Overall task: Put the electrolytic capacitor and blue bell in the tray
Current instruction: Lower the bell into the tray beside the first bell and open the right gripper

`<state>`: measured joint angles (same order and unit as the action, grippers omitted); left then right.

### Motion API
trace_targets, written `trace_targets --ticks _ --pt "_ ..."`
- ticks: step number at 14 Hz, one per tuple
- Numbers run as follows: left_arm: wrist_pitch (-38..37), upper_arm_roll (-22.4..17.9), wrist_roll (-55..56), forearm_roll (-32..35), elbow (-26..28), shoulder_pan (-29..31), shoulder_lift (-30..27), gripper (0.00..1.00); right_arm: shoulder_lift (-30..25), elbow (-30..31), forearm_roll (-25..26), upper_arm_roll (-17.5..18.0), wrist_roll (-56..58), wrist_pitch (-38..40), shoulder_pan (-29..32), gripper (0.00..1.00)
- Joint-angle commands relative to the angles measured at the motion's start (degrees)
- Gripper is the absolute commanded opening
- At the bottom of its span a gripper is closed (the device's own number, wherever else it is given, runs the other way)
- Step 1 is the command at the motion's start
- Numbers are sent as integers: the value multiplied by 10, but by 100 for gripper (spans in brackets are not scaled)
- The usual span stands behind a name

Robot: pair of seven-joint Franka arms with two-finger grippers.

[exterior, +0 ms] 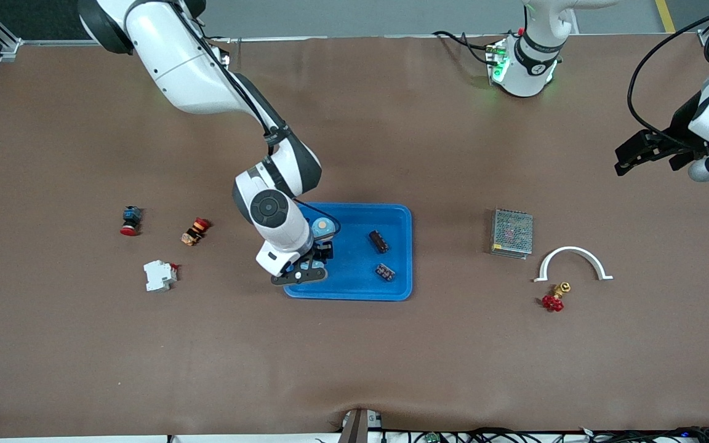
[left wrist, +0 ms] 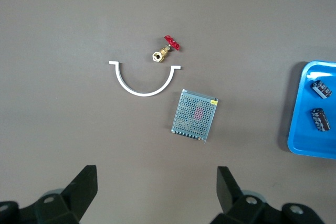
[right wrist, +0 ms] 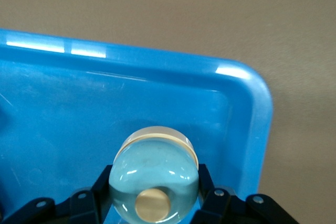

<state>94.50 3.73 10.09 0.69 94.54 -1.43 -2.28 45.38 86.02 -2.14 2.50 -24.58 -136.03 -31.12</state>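
— Brown table (exterior: 391, 369) everywhere. Where is our bell (right wrist: 154, 174)?
— Our right gripper (exterior: 306, 266) pinches it, low inside the tray (exterior: 397, 289), at the corner away from the bases.
— And the capacitors (exterior: 378, 241)?
— In the tray, beside that gripper. Our left gripper (left wrist: 157, 192) waits, spread wide above bare table.

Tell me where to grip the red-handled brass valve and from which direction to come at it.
Judging by its pose, come straight down on the valve and close the fingers across its brass body, not the red handwheel. It lies on its side on the bare table, so the body offers two opposed flanks, while the spoked wheel is likely to slip. The white curved bracket lies close by, so keep the fingers clear of it.
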Motion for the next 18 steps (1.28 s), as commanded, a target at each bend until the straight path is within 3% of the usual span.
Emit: trace_targets --ticks 1,10,11,12,18 --pt "1 1 -4 -10 -8 2 3 100 15 -17 11 -1 -11 1 -3 48" --pt "-5 0 -12 -10 -8 5 3 100 33 -17 10 -1 -10 -11 -15 50" --pt "-5 0 -11 -10 -8 5 3 100 33 -17 10 -1 -12 -11 -16 61" --pt "-5 0 -11 -10 -8 5 3 100 32 -17 9 -1 -12 -11 -15 99" --pt "-4 0 -11 -11 -7 5 3 100 9 -16 6 0 -7 1 -13 100"
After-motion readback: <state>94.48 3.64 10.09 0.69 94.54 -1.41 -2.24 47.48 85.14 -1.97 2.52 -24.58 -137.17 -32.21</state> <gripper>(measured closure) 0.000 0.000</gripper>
